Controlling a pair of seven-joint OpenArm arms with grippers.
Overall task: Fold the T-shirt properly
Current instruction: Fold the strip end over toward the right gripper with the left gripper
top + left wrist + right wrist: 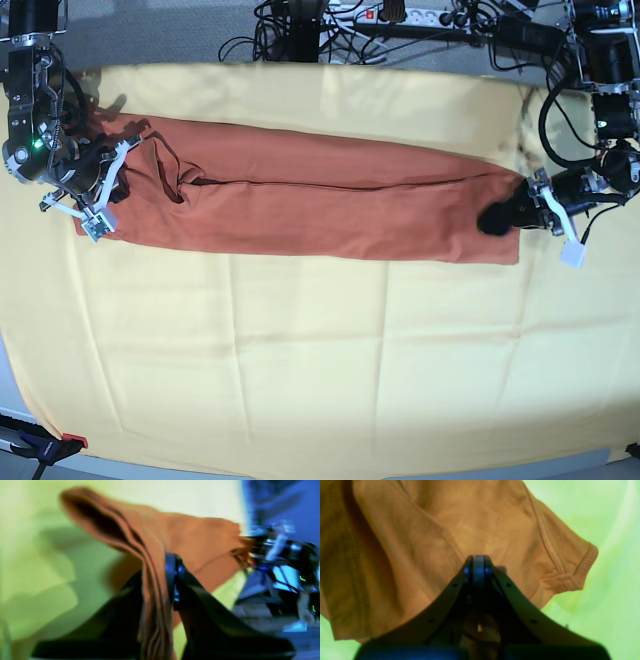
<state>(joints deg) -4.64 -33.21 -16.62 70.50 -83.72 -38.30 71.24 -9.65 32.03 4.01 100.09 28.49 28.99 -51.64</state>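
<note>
The T-shirt lay as a long, narrow rust-orange band of soft matte knit, folded lengthwise with a dark seam line running along its middle. Its long axis ran across the base view from side to side, tilted slightly. The sleeve end pointed toward the right gripper; the opposite end pointed toward the left gripper. In the right wrist view a short sleeve with a double-stitched, ribbed hem hung beside the fabric body. The right gripper's jaws were closed on a pinch of the T-shirt. In the left wrist view several layered edges passed between the left gripper's jaws, which were closed on them. The garment rested on a pale yellow cloth, faintly creased in a grid, covering the desk. Black cables lay beyond the cloth's far edge.
</note>
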